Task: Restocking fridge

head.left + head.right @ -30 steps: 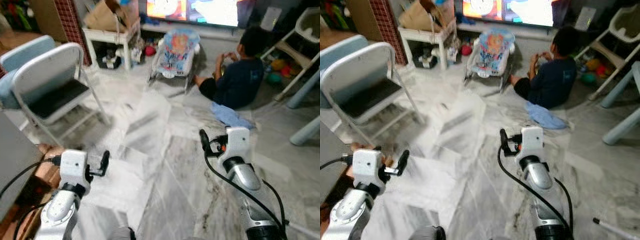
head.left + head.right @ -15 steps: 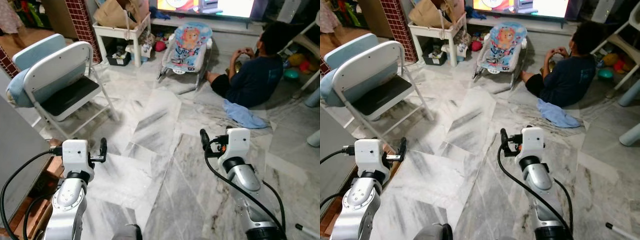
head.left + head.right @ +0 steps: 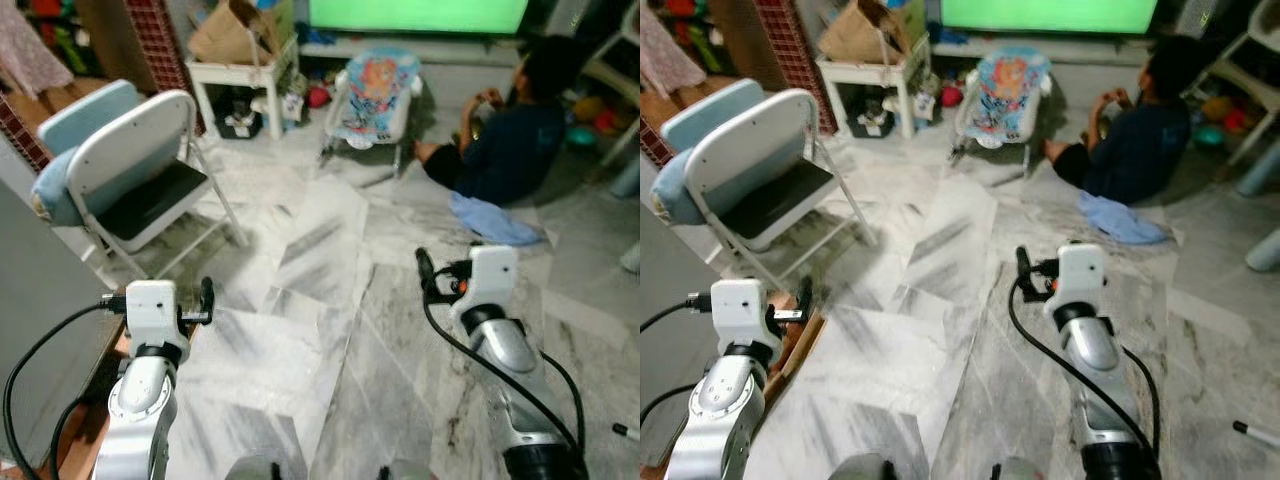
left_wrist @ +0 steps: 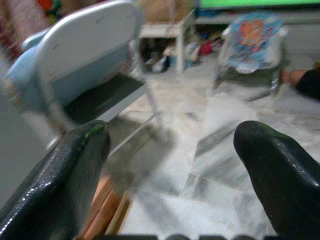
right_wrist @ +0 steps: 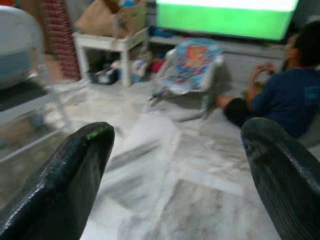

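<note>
Underfoot, grey marble floor [image 3: 320, 300] spreads to a green-lit television [image 3: 415, 14]. Left, a folding chair [image 3: 140, 170] and white side table [image 3: 235, 75]; ahead, a baby bouncer [image 3: 378, 85], a seated person [image 3: 505, 140], a blue cloth [image 3: 495, 220]. Left gripper [image 4: 170, 150] and right gripper [image 5: 175, 155] hang parted, empty. Edges blur; no fridge can be made out.

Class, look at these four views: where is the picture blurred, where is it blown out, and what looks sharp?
Head views: mildly soft; the TV glares flat green, detail lost. Left wrist view: the chair smears with motion blur; the near fingers stay fairly sharp. Right wrist view: the floor and bouncer are blurred.
</note>
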Controlling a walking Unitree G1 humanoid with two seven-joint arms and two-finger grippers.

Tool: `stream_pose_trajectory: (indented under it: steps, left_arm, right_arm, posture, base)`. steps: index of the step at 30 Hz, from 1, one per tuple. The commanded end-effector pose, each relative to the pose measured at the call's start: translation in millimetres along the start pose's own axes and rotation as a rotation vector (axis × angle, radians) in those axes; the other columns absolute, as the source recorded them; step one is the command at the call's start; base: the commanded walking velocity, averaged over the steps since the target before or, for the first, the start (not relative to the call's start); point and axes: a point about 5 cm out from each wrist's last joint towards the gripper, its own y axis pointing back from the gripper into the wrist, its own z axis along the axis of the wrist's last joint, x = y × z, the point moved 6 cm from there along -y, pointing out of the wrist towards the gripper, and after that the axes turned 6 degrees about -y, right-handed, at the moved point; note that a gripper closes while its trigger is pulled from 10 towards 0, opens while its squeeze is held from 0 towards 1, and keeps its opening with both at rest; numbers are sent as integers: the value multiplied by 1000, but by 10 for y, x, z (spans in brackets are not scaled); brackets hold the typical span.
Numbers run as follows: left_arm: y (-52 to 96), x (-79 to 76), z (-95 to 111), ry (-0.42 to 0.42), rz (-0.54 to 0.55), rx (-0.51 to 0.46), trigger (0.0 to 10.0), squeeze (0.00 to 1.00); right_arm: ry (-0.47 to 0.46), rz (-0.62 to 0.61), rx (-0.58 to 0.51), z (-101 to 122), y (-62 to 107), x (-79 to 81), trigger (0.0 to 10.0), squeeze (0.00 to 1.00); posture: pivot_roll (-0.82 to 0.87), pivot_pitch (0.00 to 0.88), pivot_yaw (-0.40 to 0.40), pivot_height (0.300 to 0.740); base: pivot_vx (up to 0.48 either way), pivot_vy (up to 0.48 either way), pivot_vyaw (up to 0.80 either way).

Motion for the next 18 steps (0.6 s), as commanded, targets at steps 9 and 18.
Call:
stream_pose_trajectory:
  steps: [9,18]
  left_arm:
    - [21,37,9,-5,69,-30,10000,0]
    - [35,157,63,2,134,-53,10000,0]
  right_arm:
    - [49,57,41,-90,-10,-2,10000,0]
    - [56,119,27,-56,-162,186,10000,0]
  posture:
    - [-14,39,-59,740]
    - [23,32,-81,740]
  base:
    - [0,142,0]
    - [0,0,0]
